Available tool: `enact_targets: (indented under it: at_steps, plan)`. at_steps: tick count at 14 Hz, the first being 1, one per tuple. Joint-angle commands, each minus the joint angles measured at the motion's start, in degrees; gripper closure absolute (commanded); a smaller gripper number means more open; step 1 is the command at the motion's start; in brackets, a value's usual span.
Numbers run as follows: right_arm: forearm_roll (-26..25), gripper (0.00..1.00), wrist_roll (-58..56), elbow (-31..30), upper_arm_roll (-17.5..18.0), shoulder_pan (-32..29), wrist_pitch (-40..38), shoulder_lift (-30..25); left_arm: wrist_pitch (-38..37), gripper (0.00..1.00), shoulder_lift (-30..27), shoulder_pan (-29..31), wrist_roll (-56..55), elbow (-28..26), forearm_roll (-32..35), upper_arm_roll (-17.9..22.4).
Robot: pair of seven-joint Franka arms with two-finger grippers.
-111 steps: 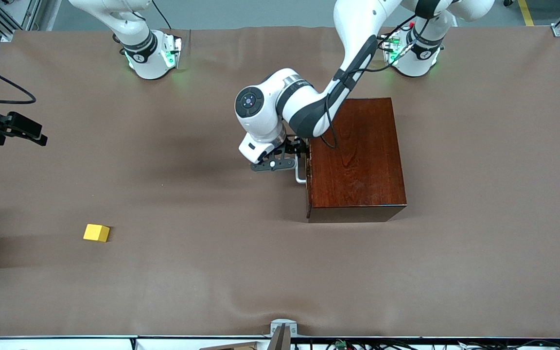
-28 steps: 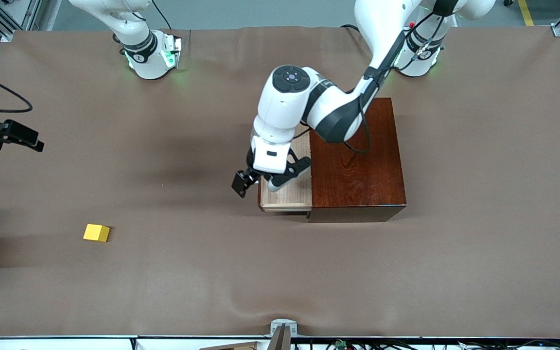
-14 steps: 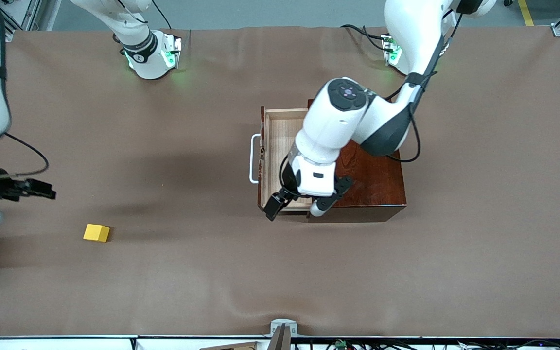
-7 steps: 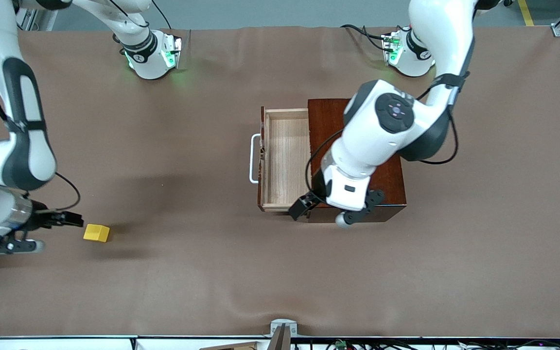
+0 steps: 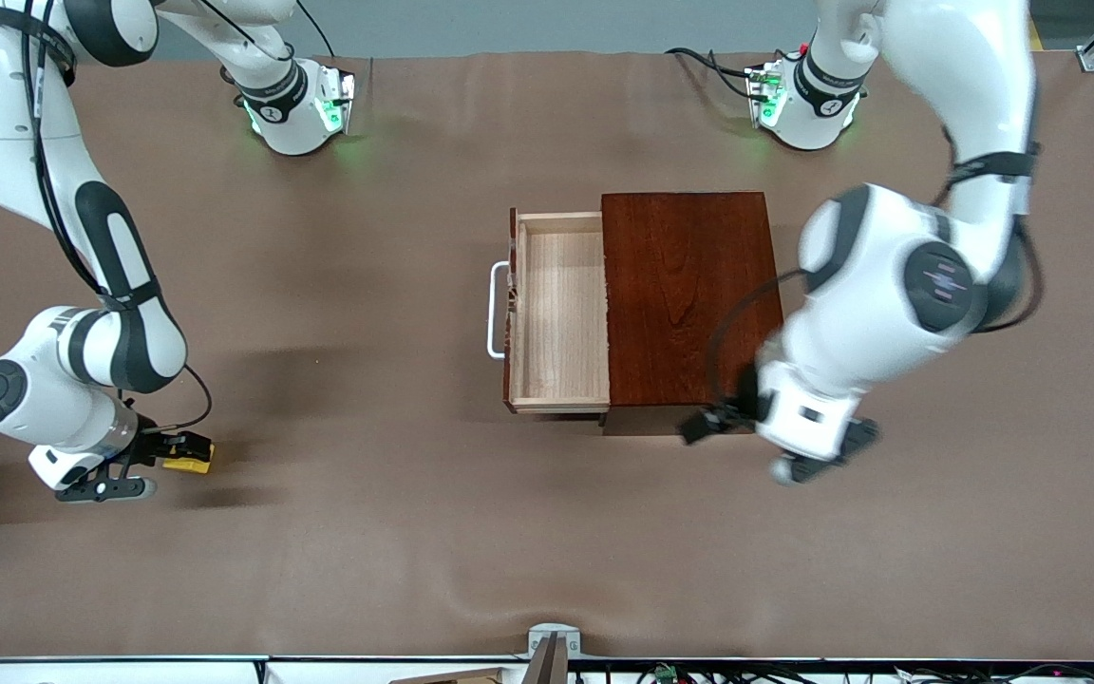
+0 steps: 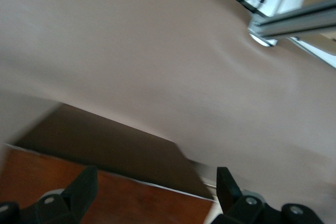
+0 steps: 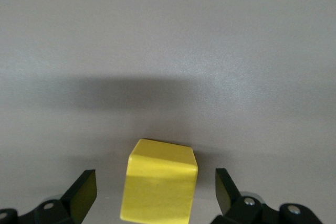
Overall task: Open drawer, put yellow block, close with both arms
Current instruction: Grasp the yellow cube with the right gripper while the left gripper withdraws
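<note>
Jaws of the right gripper (image 7: 152,195) gape around the yellow block (image 7: 160,188) on the brown desk (image 5: 367,532); left gripper (image 6: 152,195) gapes empty over the wooden box (image 5: 689,294).

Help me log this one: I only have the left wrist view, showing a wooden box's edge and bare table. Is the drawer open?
Observer: Yes. In the front view the drawer is pulled out of the box, and its tray is empty.
Operator: My left tool hangs open over the box's edge. Where's the thing to go in?
Observer: The yellow block sits on the table toward the right arm's end.
Operator: Gripped?
Observer: Not yet. The right tool straddles it, fingers open.
</note>
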Motion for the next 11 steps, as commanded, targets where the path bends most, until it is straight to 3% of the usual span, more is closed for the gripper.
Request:
enact_targets:
  at_steps: [1, 5, 6, 9, 10, 11]
  plan:
    - [-0.39, 0.0, -0.45, -0.28, 0.25, -0.51, 1.51, 0.41, -4.06, 0.0, -2.3, 4.51, 7.51, -1.85, -0.35, -0.64]
    - [0.67, 0.0, 0.61, -0.19, 0.25, -0.59, 1.69, 2.0, -8.55, 0.0, -2.65, 6.99, 16.13, -1.93, 0.01, -0.11]
    - [0.76, 0.32, 1.31, -0.02, 0.25, -0.59, 1.17, 1.91, -9.08, 0.0, -2.39, 7.69, 17.98, -1.94, 0.71, -0.11]
    - [0.76, 0.87, 1.66, 0.42, 0.25, -0.16, 0.81, 1.48, -8.65, 0.0, -1.08, 9.45, 25.61, -2.02, 5.87, -0.11]
    - [0.76, 1.0, 1.58, 0.94, 0.25, -0.07, -0.5, 1.3, -8.21, 0.0, -0.03, 9.97, 28.17, -2.02, 8.94, -0.11]
    - [0.76, 1.0, 1.58, 2.25, 0.25, -0.15, -2.68, 1.12, -7.42, 0.0, 1.12, 10.33, 30.37, -2.02, 11.84, -0.11]
